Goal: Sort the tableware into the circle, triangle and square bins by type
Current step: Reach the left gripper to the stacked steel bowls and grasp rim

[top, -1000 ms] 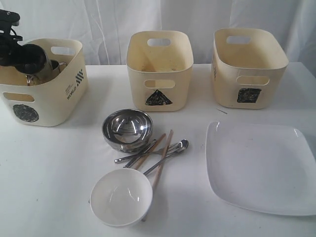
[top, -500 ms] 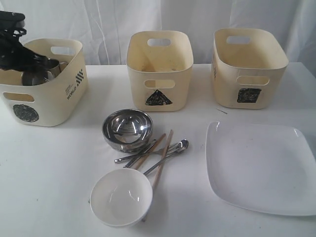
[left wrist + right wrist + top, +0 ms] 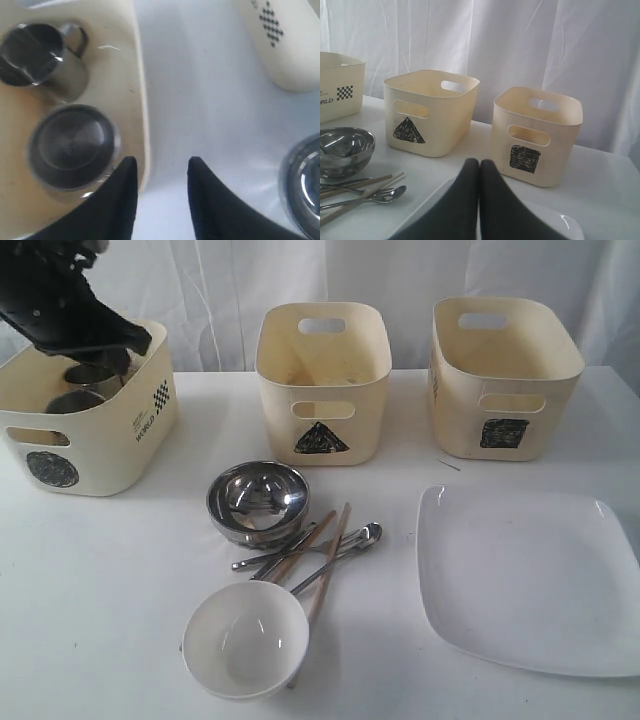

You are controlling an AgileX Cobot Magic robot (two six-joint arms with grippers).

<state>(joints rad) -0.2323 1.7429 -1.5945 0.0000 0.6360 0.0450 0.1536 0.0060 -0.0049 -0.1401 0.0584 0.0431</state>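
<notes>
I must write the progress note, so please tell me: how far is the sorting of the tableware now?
Done: both steel mugs stand in the circle bin. In hand: nothing; the left gripper is open above that bin, and the right gripper is shut. Left: the steel bowl, white bowl, chopsticks, cutlery and plate lie on the table.
</notes>
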